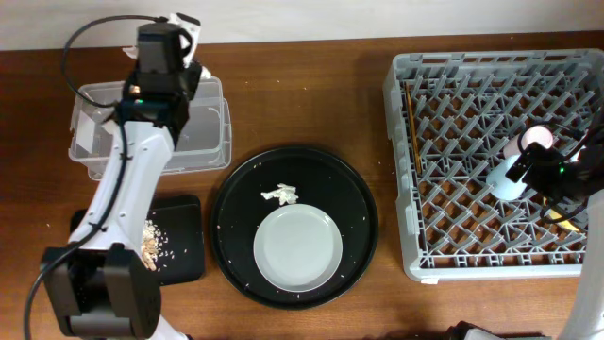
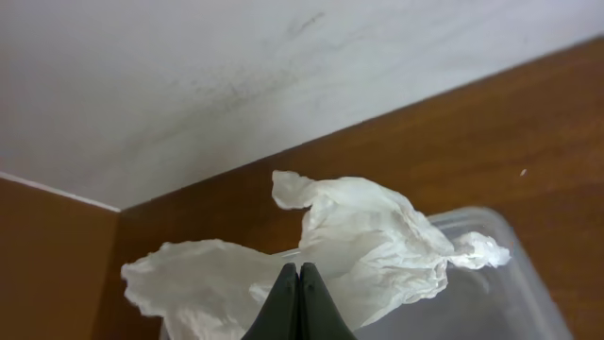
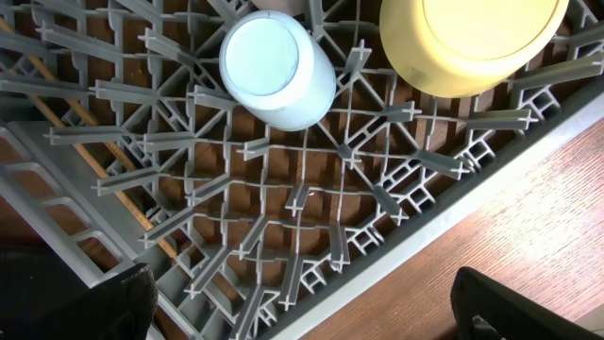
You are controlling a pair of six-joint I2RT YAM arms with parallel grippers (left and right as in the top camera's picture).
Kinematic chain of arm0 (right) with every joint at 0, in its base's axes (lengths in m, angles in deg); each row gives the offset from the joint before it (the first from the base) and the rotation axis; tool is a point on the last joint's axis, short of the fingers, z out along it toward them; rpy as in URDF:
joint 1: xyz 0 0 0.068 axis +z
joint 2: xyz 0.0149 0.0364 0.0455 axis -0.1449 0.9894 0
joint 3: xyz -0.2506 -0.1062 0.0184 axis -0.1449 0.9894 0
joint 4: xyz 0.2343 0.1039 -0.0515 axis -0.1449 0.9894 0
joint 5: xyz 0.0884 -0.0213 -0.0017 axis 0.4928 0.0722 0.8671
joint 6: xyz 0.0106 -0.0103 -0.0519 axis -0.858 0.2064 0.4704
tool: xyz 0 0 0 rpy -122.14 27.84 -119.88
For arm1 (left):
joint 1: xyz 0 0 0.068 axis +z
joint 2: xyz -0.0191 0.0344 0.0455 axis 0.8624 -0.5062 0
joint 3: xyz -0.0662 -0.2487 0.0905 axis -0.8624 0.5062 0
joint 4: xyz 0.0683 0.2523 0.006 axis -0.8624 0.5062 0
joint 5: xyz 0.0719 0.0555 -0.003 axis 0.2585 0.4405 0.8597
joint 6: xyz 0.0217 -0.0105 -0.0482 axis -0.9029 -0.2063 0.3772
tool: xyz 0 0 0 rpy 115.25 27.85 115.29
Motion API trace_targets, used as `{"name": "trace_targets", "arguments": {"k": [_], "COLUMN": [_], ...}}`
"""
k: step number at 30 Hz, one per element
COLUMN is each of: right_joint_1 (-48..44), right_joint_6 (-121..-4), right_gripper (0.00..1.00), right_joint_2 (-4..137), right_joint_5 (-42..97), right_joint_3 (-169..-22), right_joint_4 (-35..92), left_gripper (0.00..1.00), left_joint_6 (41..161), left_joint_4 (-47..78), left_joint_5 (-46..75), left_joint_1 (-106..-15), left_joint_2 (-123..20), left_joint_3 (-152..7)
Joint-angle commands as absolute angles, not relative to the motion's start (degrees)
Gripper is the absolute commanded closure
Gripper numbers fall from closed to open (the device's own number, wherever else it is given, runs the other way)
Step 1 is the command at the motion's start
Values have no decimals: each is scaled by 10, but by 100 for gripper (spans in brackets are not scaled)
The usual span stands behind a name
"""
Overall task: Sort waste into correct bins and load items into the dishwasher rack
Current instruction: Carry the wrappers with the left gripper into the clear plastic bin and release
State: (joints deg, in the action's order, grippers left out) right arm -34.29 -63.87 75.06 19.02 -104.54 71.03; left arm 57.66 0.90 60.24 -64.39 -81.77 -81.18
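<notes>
Left gripper (image 2: 298,276), clamped on a crumpled white paper napkin (image 2: 368,236), by the far rim of the clear plastic rectangular tub (image 1: 203,142): we judge the light sheet could drape over the wall or slip to the worktop (image 1: 311,85) if released off-centre. Flat black rectangular tray (image 1: 184,236): brownish food scraps with rice (image 1: 151,242). Large round black tray (image 1: 351,189): pale grey round plate (image 1: 297,247), one white napkin scrap (image 1: 281,195). Large square grey lattice rack (image 1: 406,170): thin brown chopsticks (image 1: 412,132), small light-blue cup (image 3: 274,71), yellow bowl (image 3: 472,38). Right gripper (image 3: 302,312) above, jaws apart, empty; we judge a careless descent could topple the cup.
</notes>
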Motion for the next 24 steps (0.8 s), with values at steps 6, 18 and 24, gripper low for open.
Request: {"name": "trace_targets", "arguments": {"k": [6, 18, 24], "right_joint_1": [-346, -346, -346], "right_joint_6": [-644, -644, -644], "right_gripper": [2, 2, 2], "right_joint_2": [752, 752, 752], "right_joint_5": [189, 189, 189], "right_joint_3": [-1043, -1043, -1043], "right_joint_4": [711, 710, 711], "left_gripper": [99, 1, 1], "left_joint_6": [386, 381, 382], "left_joint_4": [11, 14, 6], "left_joint_5": [537, 584, 603], "left_joint_1": [-627, -625, -626], "left_joint_2": [-891, -921, -907], "left_joint_3": [-813, -813, -813]}}
